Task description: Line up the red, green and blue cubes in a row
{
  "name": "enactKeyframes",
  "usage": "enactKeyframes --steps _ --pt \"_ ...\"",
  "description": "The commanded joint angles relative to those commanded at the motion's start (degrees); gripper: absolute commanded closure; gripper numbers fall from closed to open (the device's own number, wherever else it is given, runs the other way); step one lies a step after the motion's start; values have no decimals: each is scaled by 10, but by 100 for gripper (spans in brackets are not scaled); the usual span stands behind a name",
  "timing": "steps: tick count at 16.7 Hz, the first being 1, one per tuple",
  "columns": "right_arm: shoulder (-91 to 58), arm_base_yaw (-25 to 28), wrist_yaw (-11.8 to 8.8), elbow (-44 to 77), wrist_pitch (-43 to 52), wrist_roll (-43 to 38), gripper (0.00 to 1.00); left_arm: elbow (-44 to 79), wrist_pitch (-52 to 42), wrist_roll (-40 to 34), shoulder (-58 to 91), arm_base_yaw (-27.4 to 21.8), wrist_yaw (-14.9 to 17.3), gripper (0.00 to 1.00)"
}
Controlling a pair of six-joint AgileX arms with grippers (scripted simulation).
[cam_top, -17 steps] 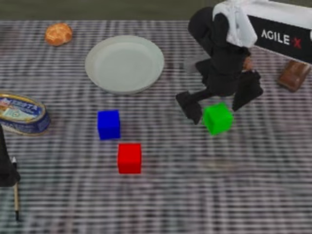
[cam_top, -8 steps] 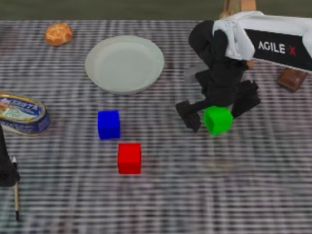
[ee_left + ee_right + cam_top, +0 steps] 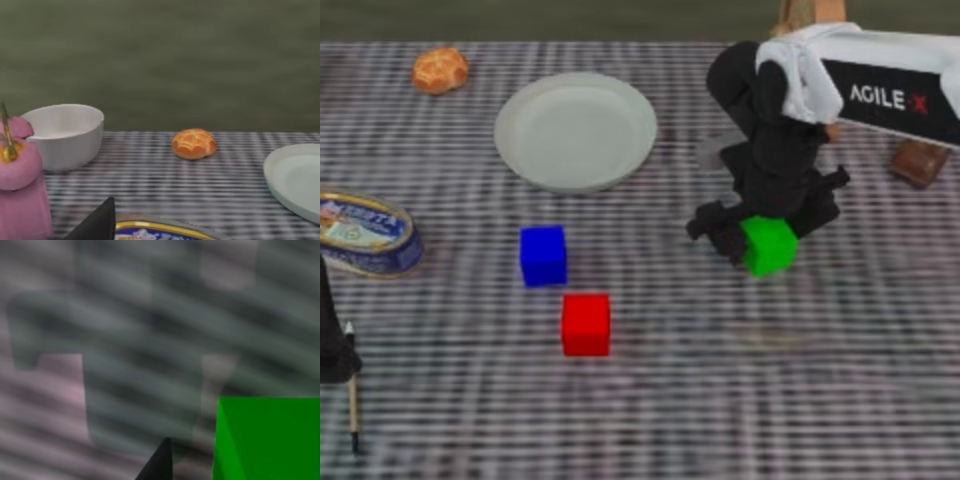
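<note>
The green cube [image 3: 769, 246] lies right of the table's middle, with my right gripper [image 3: 767, 222] lowered over it. Its fingers stand one on each side of the cube, close in. In the right wrist view a sliver of table still shows between one fingertip [image 3: 161, 462] and the green cube [image 3: 267, 440]. The blue cube [image 3: 543, 255] and the red cube [image 3: 586, 323] sit left of centre, the red one nearer the front edge and slightly to the right. My left gripper [image 3: 334, 350] is parked at the left edge.
A white plate [image 3: 575, 130] lies behind the blue cube. A bread roll [image 3: 440, 70] is at the far left, a flat tin [image 3: 365, 232] at the left edge, a brown block [image 3: 923, 155] at the far right. A white bowl [image 3: 62, 132] and pink bottle [image 3: 20, 190] show in the left wrist view.
My right gripper's fingers have drawn in from a wide spread to close beside the green cube. The cubes and the left arm have stayed put.
</note>
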State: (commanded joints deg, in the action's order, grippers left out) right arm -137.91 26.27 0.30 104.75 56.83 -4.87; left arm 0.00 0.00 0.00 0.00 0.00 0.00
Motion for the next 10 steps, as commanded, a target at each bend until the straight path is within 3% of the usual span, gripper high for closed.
enactKeyframes --steps 4,10 --pt "0 0 0 0 0 0 98 0 0 0 0 0 0 0" --pt "0 0 0 0 0 0 100 0 0 0 0 0 0 0"
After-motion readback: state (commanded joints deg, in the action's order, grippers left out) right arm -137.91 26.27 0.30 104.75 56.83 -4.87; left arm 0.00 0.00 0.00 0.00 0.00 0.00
